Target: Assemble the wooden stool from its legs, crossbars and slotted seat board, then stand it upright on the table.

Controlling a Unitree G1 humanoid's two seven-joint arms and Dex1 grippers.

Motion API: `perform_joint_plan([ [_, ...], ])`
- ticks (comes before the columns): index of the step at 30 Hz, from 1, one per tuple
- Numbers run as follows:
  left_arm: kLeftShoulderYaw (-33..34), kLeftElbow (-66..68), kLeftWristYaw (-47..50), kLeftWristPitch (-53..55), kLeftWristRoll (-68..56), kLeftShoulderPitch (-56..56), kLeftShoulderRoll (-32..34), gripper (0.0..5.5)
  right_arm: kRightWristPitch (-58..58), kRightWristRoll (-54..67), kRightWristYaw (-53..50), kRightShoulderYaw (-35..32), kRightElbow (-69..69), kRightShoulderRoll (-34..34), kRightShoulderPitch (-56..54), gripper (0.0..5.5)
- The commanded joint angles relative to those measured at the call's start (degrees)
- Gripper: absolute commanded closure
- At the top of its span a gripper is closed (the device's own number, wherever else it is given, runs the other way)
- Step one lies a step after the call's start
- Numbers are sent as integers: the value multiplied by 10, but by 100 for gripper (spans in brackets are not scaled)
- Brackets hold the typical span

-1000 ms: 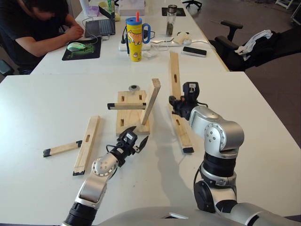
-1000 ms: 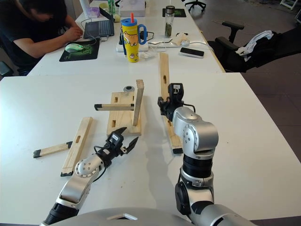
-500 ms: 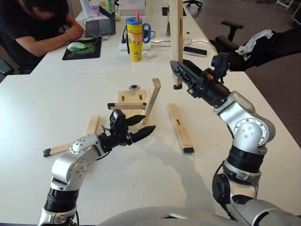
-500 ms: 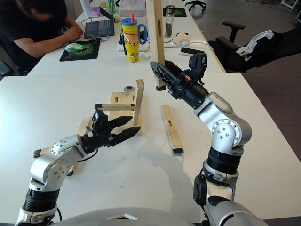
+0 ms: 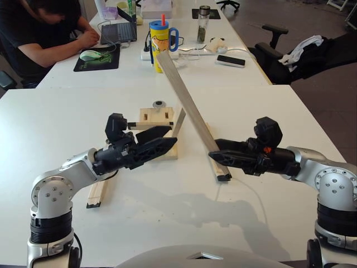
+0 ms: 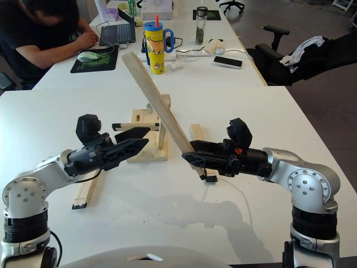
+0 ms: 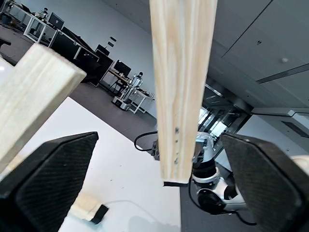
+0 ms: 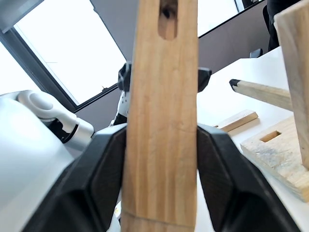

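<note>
Right gripper (image 5: 217, 152) is clamped on the low end of a long wooden leg (image 5: 186, 101), with a finger pinching it from each side. The leg is tilted, so its long axis runs from the gripper up and away toward the robot's left, past the seat board (image 5: 152, 115) lying on the table (image 5: 67, 106). Left gripper (image 5: 170, 137) hangs wide open high above the table, holding nothing.

leg (image 5: 187, 106): pale bare wood, matt | table (image 5: 67, 111): white, smooth | tool pads (image 7: 53, 183): black, finely textured, matt
</note>
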Motion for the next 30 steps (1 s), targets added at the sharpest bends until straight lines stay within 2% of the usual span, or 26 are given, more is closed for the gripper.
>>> perform_joint_plan([
  [1,-6,12,21,22,-48,-22,26,39,-32,-23,57,32,-2,-38,20,341],
  [6,-20,23,34,26,-71,-38,36,39,-60,-49,109,64,1,-72,36,341],
  [13,-33,4,24,28,-93,-36,51,39,-85,-65,131,79,8,-83,46,341],
  [20,-33,17,22,26,-102,-34,61,136,-104,-84,148,107,8,-93,67,341],
  [30,-43,10,16,31,-104,-22,69,280,-107,-83,148,107,7,-94,70,341],
])
